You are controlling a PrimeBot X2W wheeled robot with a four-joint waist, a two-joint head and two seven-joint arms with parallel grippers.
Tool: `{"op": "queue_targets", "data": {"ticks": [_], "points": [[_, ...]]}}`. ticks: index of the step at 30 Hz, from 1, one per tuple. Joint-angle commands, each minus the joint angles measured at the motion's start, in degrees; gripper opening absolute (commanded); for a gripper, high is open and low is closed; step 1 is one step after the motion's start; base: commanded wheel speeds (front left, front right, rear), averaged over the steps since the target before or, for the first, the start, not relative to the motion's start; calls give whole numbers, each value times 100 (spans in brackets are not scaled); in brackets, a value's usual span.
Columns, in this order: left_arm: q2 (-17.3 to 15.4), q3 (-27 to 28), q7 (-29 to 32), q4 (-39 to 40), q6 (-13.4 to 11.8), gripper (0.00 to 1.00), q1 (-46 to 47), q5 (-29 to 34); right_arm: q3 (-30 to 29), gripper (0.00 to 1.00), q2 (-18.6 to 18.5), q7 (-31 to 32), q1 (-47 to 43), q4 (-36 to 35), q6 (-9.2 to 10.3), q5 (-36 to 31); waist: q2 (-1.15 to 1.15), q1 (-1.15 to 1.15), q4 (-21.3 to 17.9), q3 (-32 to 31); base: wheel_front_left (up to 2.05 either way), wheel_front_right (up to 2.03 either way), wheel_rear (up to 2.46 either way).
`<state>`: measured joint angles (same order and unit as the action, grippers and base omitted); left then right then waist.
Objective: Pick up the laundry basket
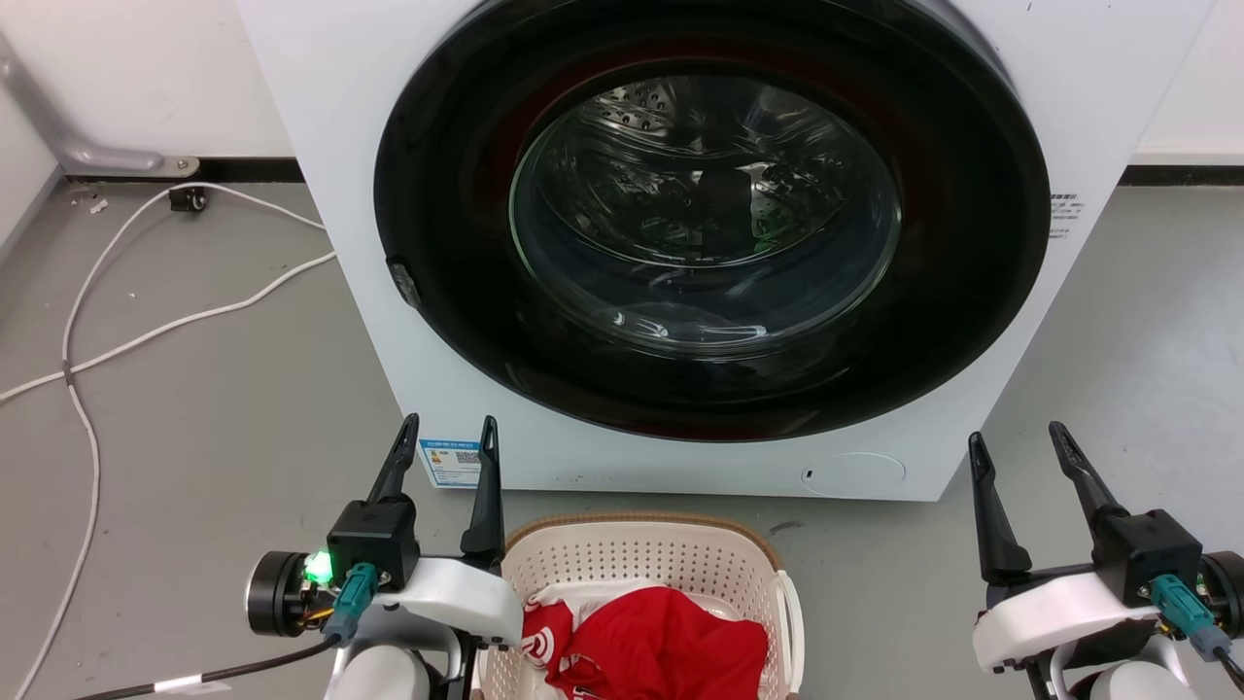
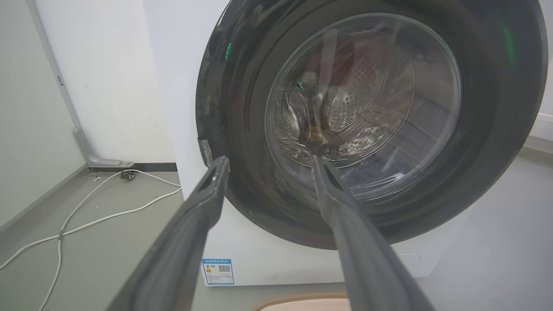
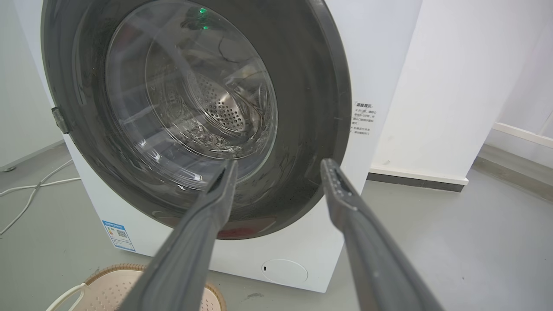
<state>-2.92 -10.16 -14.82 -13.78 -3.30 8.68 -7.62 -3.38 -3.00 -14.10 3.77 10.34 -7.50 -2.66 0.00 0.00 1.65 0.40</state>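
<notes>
**Basket not yet gripped: both grippers spread and empty**

The left gripper (image 1: 449, 424) holds its two long dark fingers spread, with nothing between them. The right gripper (image 1: 1016, 435) is spread and empty too. Both point at the machine ahead rather than down, so I judge the pick-up not yet begun. Lowering to the handles, closing and lifting all remain.

The cream plastic laundry basket with perforated walls and a brown woven-look rim (image 1: 632, 556) sits on the grey floor. It is just beside the left gripper on its inner side, below and behind the fingertips. Whether that arm's pale wrist touches the rim cannot be told. The basket lies well apart from the right gripper, toward its inner side, and a white side handle (image 1: 794, 608) faces that gripper. A crumpled red cloth (image 1: 661, 647) lies inside the basket.

Beyond both sets of fingertips stands a white front-loading washing machine (image 1: 330, 146), its round dark-ringed glass door (image 1: 709, 224) shut. White cables (image 1: 146, 331) trail on the floor outward of the left gripper.
</notes>
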Motion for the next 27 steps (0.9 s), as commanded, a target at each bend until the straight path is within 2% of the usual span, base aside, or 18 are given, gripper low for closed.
{"op": "queue_targets", "data": {"ticks": [1, 27], "points": [[8, 6, -49, 18, -34, 100, -48, 124, 5, 100, 23, -49, 54, 0, 2, -64, 0, 0, 3, 7, 0, 0, 0], [7, 163, -40, -96, 27, 100, 134, 103, 72, 100, 22, 8, 137, 136, 2, 381, 0, 0, 37, 161, 0, 0, 0]]}}
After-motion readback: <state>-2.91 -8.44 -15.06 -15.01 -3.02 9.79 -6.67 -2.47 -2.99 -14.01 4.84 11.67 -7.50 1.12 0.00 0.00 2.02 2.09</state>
